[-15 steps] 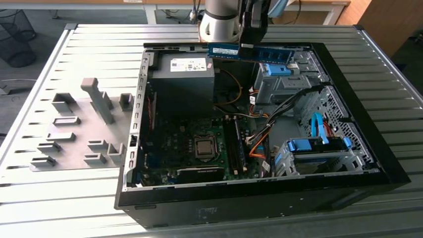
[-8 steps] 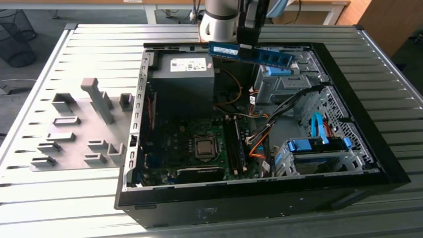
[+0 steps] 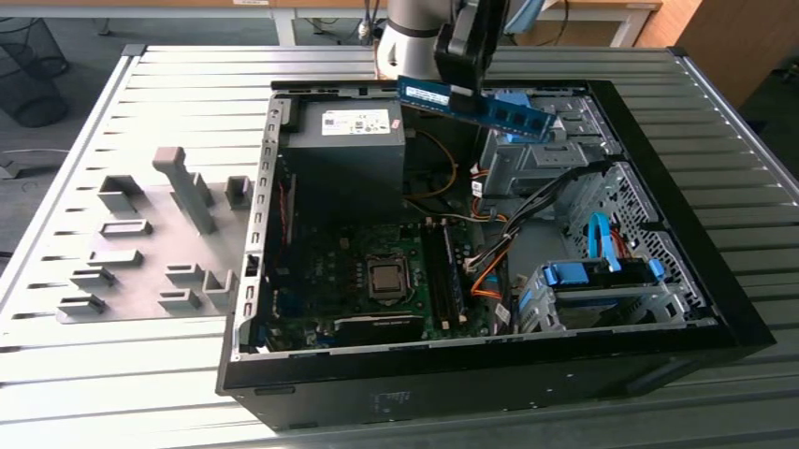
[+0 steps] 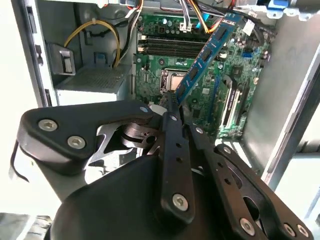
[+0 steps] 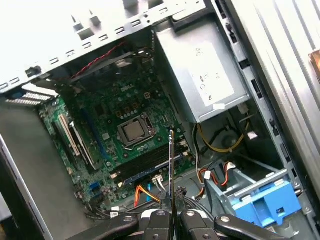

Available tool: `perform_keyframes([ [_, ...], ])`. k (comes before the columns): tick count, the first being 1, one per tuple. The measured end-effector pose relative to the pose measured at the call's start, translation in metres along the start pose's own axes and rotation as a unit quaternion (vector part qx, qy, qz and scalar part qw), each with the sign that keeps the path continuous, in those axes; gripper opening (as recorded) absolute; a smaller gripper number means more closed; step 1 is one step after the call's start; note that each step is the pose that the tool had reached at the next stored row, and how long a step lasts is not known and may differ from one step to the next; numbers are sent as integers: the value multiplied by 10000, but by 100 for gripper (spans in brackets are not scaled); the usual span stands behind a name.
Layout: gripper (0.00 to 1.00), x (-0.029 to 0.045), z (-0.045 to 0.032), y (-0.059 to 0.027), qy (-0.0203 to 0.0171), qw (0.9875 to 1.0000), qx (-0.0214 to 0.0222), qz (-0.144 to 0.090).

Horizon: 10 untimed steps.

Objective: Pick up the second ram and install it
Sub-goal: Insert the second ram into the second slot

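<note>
Gripper [image 3: 459, 92] clamped near the middle of the second ram [image 3: 493, 105]; stick tilted, well above the motherboard [image 3: 362, 281] (case [image 3: 500, 388] open).

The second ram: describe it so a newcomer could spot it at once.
Find the open computer case on the slatted table. Above the end holding the grey power supply, the gripper clamps the second ram. It is a thin blue board with black chips, held in the air, unlike the chunky blue drive-bay clips inside.
</note>
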State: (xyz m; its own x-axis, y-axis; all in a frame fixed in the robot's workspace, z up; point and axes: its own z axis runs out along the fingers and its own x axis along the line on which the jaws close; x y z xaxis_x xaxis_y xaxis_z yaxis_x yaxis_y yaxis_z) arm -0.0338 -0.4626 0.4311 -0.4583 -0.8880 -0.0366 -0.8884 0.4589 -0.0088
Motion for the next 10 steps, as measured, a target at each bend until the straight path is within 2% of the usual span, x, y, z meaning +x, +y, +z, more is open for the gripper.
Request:
perform_keyframes([
  [5, 14, 1, 13, 0, 3, 9994, 12, 341],
  [10, 14, 1, 26, 0, 6, 9978, 24, 661],
])
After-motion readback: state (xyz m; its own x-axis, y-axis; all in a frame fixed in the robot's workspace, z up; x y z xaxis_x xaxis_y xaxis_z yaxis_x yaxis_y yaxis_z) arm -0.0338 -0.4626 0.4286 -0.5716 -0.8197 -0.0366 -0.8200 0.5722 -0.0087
